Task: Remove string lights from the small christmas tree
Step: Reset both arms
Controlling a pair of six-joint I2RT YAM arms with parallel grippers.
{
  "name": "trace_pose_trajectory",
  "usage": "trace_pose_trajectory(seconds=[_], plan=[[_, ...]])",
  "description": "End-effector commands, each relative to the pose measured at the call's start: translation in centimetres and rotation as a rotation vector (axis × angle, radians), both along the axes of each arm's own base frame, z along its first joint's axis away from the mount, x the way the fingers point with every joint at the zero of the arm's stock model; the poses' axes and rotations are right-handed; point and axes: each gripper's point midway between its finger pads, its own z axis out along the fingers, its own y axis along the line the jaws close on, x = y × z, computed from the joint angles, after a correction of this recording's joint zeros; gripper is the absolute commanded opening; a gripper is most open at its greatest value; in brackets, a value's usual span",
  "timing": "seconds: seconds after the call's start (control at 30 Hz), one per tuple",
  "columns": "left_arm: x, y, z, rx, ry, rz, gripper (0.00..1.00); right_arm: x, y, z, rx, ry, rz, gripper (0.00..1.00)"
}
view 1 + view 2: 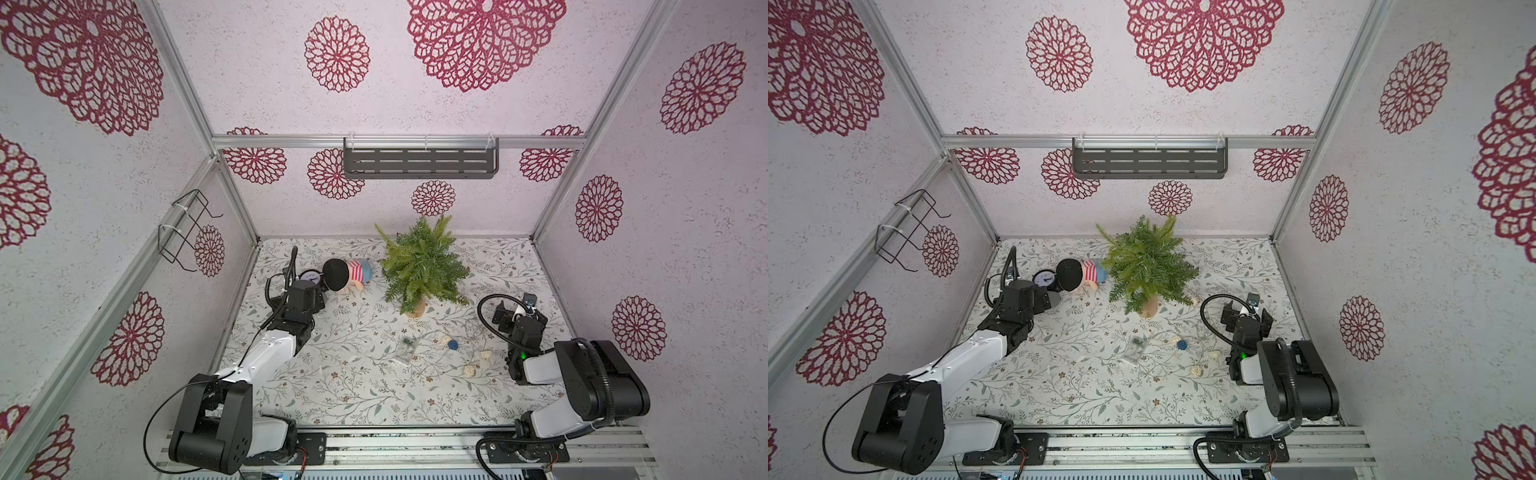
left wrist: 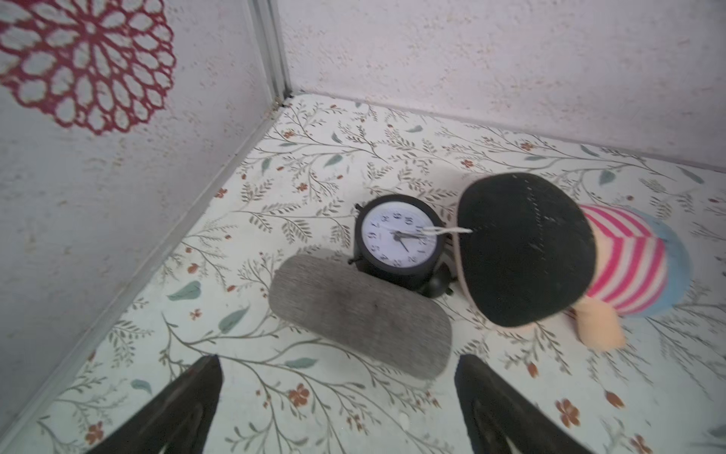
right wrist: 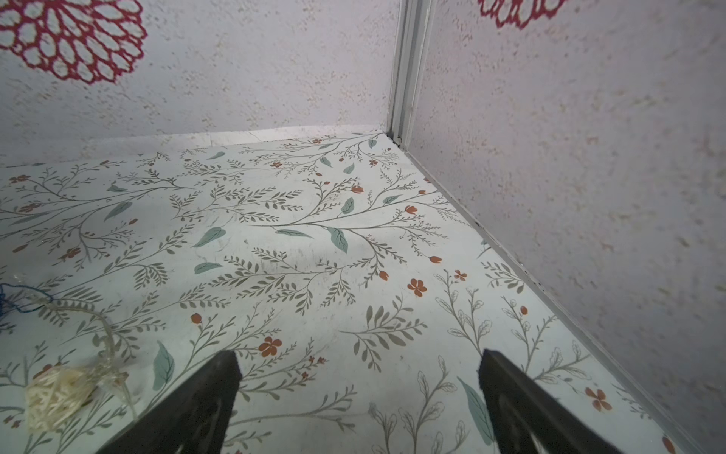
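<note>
String lights [image 1: 485, 354] lie loose on the bench [image 1: 332, 399], off the small christmas tree [image 1: 422, 266], right of the bench's middle and between the tree and the near edge. The strand's long axis runs roughly along that edge, from the clear plastic box [image 1: 405, 351] at its left end past the blue ball [image 1: 453, 344] to cream balls [image 1: 469, 371] toward the right edge; the box itself lies lengthwise near-to-far. Both top views show the whole strand, while the right wrist view catches only one cream ball, a loop of pale wire [image 3: 98, 330] and a scrap of blue at its margin. The right claw [image 3: 359, 355] hangs by the right edge just beyond the strand, jaws spread wide with only bare bench between them. Farther back the tree stands on its tan stump [image 1: 417, 309], tip up. Toward the back-left corner the left claw [image 2: 340, 359] also gapes wide and holds nothing. Its wrist view alone gives a clear look at a grey case [image 2: 359, 316] lying flat just beside a black clock [image 2: 396, 239], whose white dial carries black numerals; any maker's name is too small to read. A doll [image 2: 550, 251] in a pink-striped top lies beside the clock, and a white string from its dark head crosses the dial.
</note>
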Motion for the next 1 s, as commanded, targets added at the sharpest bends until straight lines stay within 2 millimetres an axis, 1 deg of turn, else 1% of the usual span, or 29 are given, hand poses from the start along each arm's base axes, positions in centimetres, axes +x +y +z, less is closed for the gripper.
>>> trace_pose_trajectory(seconds=[0.0, 0.07, 0.13, 0.17, 0.27, 0.4, 0.47, 0.5, 0.53, 0.7, 0.77, 0.9, 0.97], plan=[[1.2, 0.9, 3.0, 0.09, -0.123, -0.008, 0.97, 0.4, 0.0, 1.6, -0.005, -0.061, 0.001, 0.99], [1.3, 1.2, 3.0, 0.091, -0.132, -0.01, 0.97, 0.4, 0.0, 1.6, -0.005, -0.061, 0.001, 0.99], [1.4, 1.1, 2.8, 0.091, -0.122, -0.044, 0.97, 0.4, -0.1, 1.5, -0.005, -0.06, -0.001, 0.99], [1.4, 1.1, 2.3, 0.099, -0.1, -0.058, 0.98, 0.4, 0.0, 1.5, -0.005, -0.058, 0.001, 0.99], [0.4, 1.7, 0.5, 0.118, -0.032, -0.031, 0.98, 0.4, 0.0, 1.5, -0.005, -0.058, 0.001, 0.99], [-0.5, 1.9, -1.2, 0.114, -0.101, -0.029, 0.98, 0.4, 0.0, 1.6, -0.005, -0.06, 0.001, 0.99], [-0.4, 1.3, -0.7, 0.125, -0.179, -0.062, 0.99, 0.4, 0.0, 1.5, -0.004, -0.059, 0.0, 0.99], [-0.3, 0.7, -0.4, 0.122, -0.203, -0.101, 1.0, 0.4, 0.0, 1.6, -0.005, -0.059, 0.0, 0.99], [-0.2, 0.6, -0.5, 0.115, -0.203, -0.116, 0.98, 0.4, 0.0, 1.5, -0.005, -0.058, -0.001, 0.99], [0.3, -0.2, -0.7, 0.085, -0.194, -0.196, 0.97, 0.5, 0.0, 1.5, -0.005, -0.058, 0.002, 0.99], [0.8, -0.6, -1.1, 0.037, -0.176, -0.268, 0.91, 0.5, 0.0, 1.6, -0.004, -0.06, 0.002, 0.99], [1.0, -0.4, -1.2, -0.021, -0.18, -0.31, 0.89, 0.5, 0.0, 1.5, -0.005, -0.058, 0.002, 0.99], [0.8, 0.6, -1.1, -0.034, -0.188, -0.264, 0.91, 0.4, 0.0, 1.5, -0.004, -0.058, 0.002, 0.99]])
